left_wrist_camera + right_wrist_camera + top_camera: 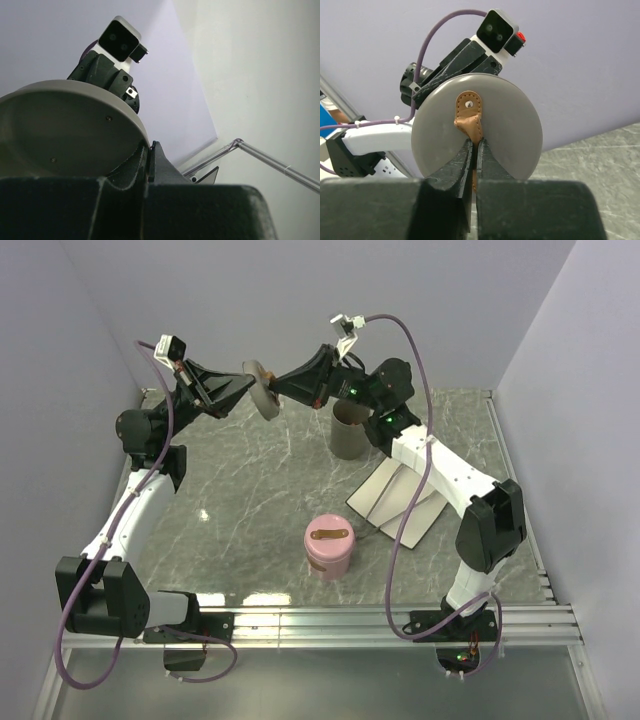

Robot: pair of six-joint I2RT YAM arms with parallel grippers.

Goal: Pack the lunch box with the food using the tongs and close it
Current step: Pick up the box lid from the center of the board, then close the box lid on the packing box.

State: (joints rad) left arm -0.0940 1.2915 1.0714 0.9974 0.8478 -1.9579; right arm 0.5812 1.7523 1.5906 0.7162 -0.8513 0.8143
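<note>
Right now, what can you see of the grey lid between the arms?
The lid is a round, matte grey disc, plastic-looking, with a brown leather-like strap riveted to its outer face and two screws on its hollow underside. It stands on edge in mid-air above the table. The left hand clamps its rim; the right hand pinches the strap.

you lose the lower end of the brown leather strap (469, 117) between the right jaws. the round grey lid (65, 130) runs off your left wrist view's left edge. from above, the white right arm (445, 475) covers part of the white square plate (385, 498) and the tall grey cylinder (345, 440).
</note>
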